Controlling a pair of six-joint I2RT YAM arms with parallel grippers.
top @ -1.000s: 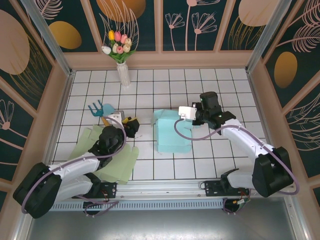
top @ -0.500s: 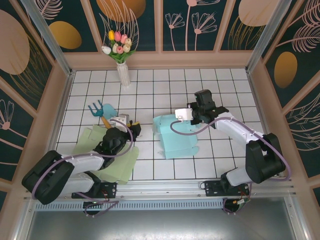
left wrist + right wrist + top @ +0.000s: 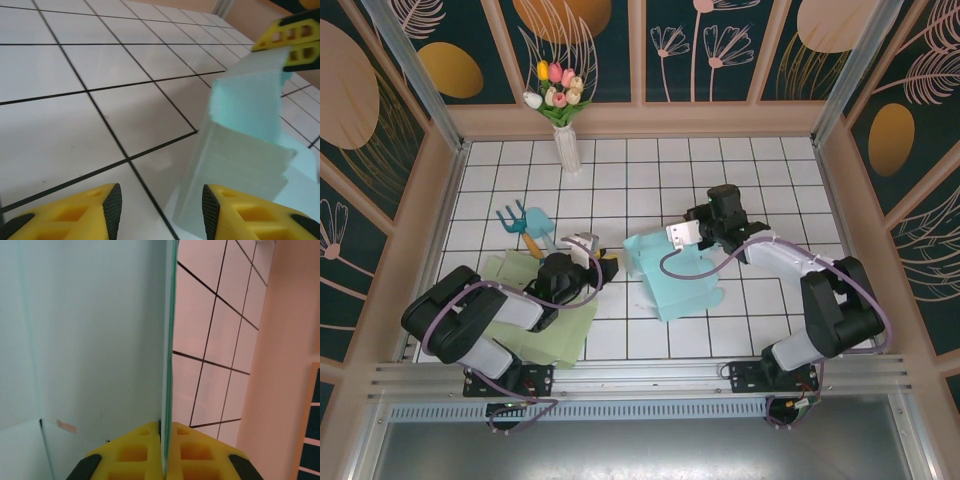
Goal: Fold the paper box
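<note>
The left fingers [image 3: 603, 268] have reached further right than a second ago, closer to the paper box [image 3: 685, 285]. They are released, spread apart with nothing gripped. The green sheet [image 3: 555, 330] lies behind them, under the arm. In the left wrist view bare white tile of the surface [image 3: 75, 125] lies between the two tips. The box's nearest fold is just ahead of the right-hand tip, and I cannot tell whether it touches.

The box lies on the surface between the two sets of fingers. A second ago its long sides ran square with the tile lines. Now it sits skewed, with its near end swung out to the right. One flap stands up from it.

The right fingers [image 3: 169, 447] are clenched on the thin edge of that standing flap, one tip on each side, the panel running straight away from them. Over the second they have moved left and slightly away from the arm bases, taking the flap with them.
</note>
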